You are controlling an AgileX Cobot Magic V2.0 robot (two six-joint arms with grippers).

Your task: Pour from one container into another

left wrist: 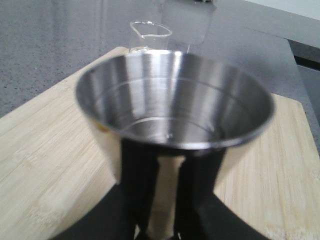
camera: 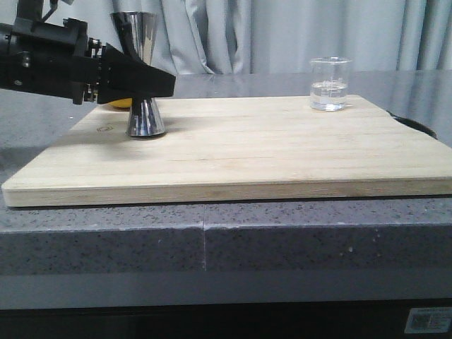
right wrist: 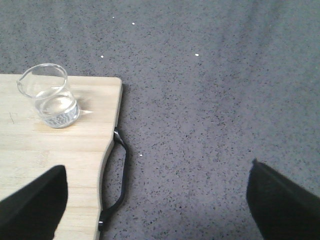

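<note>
While my left gripper (camera: pixel 145 88) closes around the narrow waist of the steel jigger (camera: pixel 143 70), the jigger stands upright with its base on the wooden board (camera: pixel 240 152), toward that board's left side as the front camera sees it. From my left wrist camera the jigger's upper cup (left wrist: pixel 175 107) fills most of the picture, its shiny inside showing no liquid that I can make out, and my two dark fingers (left wrist: pixel 137 185) press against the sides below the cup. Something yellow (camera: pixel 119 104) peeks out from behind my gripper, too hidden to identify. Beyond the jigger, well apart from it, the clear glass beaker (camera: pixel 330 83) stands upright near the board's far right corner, holding a shallow layer of clear liquid; its pouring lip shows over the jigger's rim in the left wrist view (left wrist: pixel 149 36). My right gripper (right wrist: pixel 155 200) hangs open above the grey speckled tabletop (right wrist: pixel 210 100), just off the board's right edge, holding nothing, with the beaker (right wrist: pixel 50 95) and the board's black handle (right wrist: pixel 119 175) ahead of one finger (right wrist: pixel 35 205).
</note>
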